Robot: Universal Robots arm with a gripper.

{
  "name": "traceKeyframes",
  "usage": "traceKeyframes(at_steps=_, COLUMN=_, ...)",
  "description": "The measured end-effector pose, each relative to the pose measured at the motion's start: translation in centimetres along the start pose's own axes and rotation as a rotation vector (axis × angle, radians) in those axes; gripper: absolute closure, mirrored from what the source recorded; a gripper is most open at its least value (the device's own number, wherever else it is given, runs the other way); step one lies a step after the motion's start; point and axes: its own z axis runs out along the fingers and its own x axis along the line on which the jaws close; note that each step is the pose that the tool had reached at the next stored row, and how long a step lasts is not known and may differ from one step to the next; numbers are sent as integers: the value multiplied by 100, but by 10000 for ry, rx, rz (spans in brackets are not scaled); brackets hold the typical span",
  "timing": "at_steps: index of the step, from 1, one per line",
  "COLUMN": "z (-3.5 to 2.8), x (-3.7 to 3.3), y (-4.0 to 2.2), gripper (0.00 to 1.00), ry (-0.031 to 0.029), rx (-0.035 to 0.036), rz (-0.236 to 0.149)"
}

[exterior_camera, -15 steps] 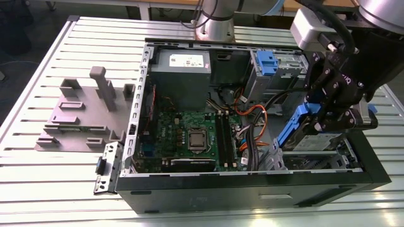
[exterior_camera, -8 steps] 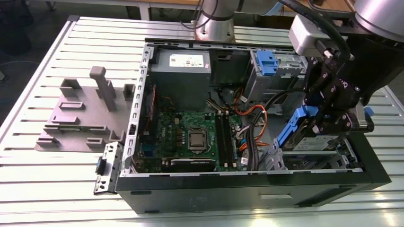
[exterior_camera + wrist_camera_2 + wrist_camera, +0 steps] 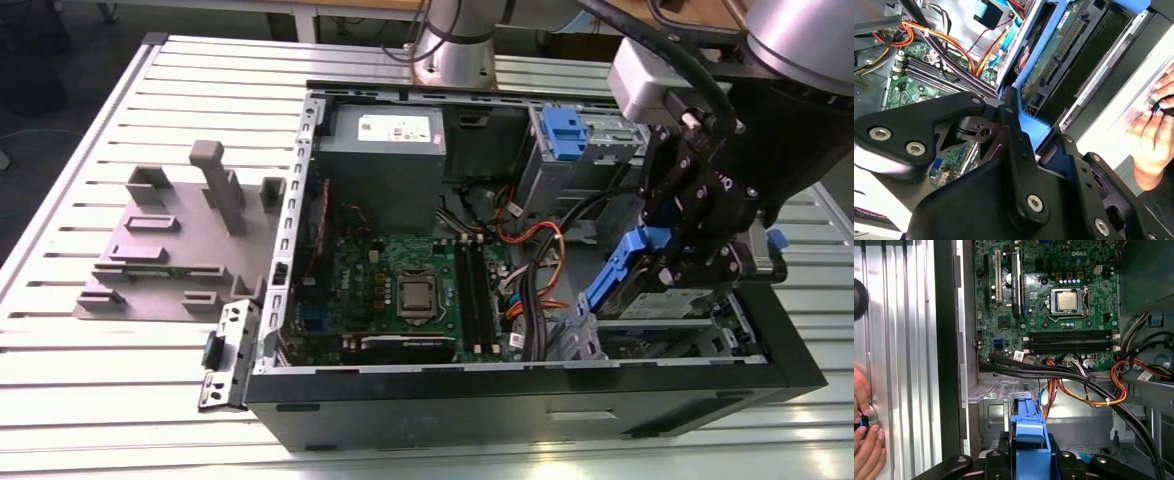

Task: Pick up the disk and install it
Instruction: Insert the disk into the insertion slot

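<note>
The disk [image 3: 663, 303] is clamped in my jaws by its blue carrier [image 3: 1028, 440], tilted at the mouth of the drive cage [image 3: 627, 345] in the open case [image 3: 534, 390]. I judge it needs squaring to the cage rails and a straight, slow push, clear of the cable bundle [image 3: 1064, 372] just beyond the jaws. A person's hand [image 3: 866, 440] rests on the surface [image 3: 904, 365] outside the case wall.

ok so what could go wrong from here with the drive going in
1. The gripper holds the disk at a slant over the drive bay; it might jam against the bay's metal edge.
2. The black and orange cable bundle runs close beside the bay and could snag the blue carrier.
3. A person's hand is at the table right beside the computer case, near the arm.
</note>
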Motion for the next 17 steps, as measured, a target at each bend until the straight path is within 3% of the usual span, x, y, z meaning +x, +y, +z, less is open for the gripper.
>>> traceKeyframes(at_steps=11, z=7, x=-1, y=0, gripper=64, ry=-3, rx=0, rz=0)
traceKeyframes(at_steps=17, z=63, x=-2, y=1, gripper=64, ry=-2, rx=0, rz=0)
